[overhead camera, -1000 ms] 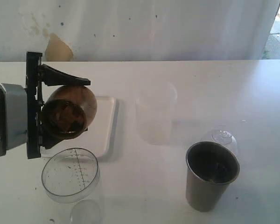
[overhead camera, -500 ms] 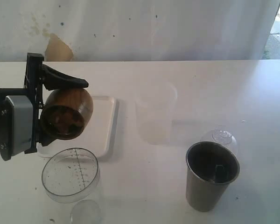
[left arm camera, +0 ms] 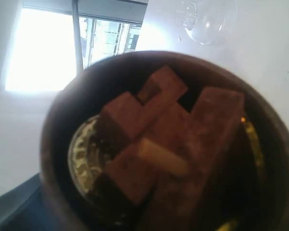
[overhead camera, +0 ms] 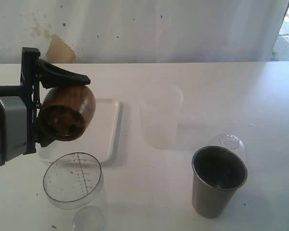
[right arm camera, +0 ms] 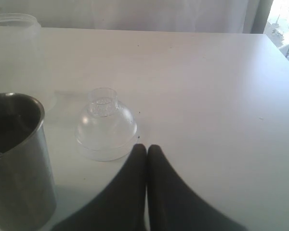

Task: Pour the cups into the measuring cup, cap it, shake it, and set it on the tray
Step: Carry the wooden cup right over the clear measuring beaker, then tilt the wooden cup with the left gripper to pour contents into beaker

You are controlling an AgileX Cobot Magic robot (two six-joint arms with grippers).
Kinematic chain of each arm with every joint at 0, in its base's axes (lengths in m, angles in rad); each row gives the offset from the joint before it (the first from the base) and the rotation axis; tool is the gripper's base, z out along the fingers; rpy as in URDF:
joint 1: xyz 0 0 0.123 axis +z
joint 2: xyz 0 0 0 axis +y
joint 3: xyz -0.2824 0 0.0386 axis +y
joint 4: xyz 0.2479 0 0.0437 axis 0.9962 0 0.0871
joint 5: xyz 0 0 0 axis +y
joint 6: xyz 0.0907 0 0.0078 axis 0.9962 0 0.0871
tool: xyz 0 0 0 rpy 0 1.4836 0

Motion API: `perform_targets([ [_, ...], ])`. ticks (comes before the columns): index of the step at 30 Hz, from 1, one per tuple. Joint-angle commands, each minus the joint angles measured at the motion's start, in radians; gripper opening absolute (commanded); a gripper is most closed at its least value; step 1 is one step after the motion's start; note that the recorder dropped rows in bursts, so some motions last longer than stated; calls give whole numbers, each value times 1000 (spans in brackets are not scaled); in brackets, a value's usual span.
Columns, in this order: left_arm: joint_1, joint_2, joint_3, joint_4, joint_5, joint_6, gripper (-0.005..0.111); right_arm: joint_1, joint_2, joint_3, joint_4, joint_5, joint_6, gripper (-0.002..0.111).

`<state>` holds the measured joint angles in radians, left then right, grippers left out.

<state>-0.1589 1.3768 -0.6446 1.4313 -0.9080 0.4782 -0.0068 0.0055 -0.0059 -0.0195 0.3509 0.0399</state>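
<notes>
A white table point(overhead camera: 241, 86) is stretching before a stained pale wall point(overhead camera: 135, 29). The left claw point(overhead camera: 62, 109) is gripping the squat rounded brown cup point(overhead camera: 76, 102) across its sides and holding it tipped almost level. The clear plastic measuring cup point(overhead camera: 73, 180) with its printed scale is standing just below that claw. The flat white rectangular tray point(overhead camera: 110, 126) is lying beneath and beyond the claw. The right claw point(right arm camera: 147, 150) is resting closed and empty near the tall shiny steel tumbler point(right arm camera: 17, 159) and a clear domed lid point(right arm camera: 106, 127).

Judged risk: the brown cup's mouth is hanging near the measuring cup's far rim, so contents sliding out may be landing on the tray or table.

Only the left wrist view is showing brown blocks point(left arm camera: 168, 139) wedging together inside the cup; they look likely to be jamming, or dropping all at once. Only the exterior view is showing how the cup is lining up over the measuring cup.
</notes>
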Motion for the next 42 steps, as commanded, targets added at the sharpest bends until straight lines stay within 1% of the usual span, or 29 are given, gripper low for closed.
perform_targets([
  [1, -5, -28, 18, -16, 4, 14, 0, -4, -6, 6, -3, 0, -3, 0],
  [4, -7, -28, 51, -51, 33, 109, 0, -4, -6, 6, -3, 0, -3, 0],
  [7, -7, -28, 78, -125, 36, 191, 0, -4, -6, 6, -3, 0, -3, 0],
  [10, -7, -28, 86, -160, 4, 227, 0, -4, -6, 6, -3, 0, -3, 0],
  [15, -7, -28, 86, -160, -12, 244, 0, -4, -6, 6, -3, 0, -3, 0],
  [19, -7, -28, 86, -121, -12, 267, 0, -4, -6, 6, -3, 0, -3, 0],
  [29, -7, -28, 86, -108, -14, 259, 0, -4, -6, 6, -3, 0, -3, 0],
  [34, -7, -28, 86, -19, -27, 257, 0, -4, -6, 6, -3, 0, -3, 0],
  [36, -7, -28, 86, -2, -69, 266, 0, -4, -6, 6, -3, 0, -3, 0],
  [37, -7, -28, 86, -2, -71, 285, 0, -4, -6, 6, -3, 0, -3, 0],
  [40, -7, -28, 86, -4, -65, 418, 0, -4, -6, 6, -3, 0, -3, 0],
  [42, -7, -28, 86, -13, -67, 463, 0, -4, -6, 6, -3, 0, -3, 0],
])
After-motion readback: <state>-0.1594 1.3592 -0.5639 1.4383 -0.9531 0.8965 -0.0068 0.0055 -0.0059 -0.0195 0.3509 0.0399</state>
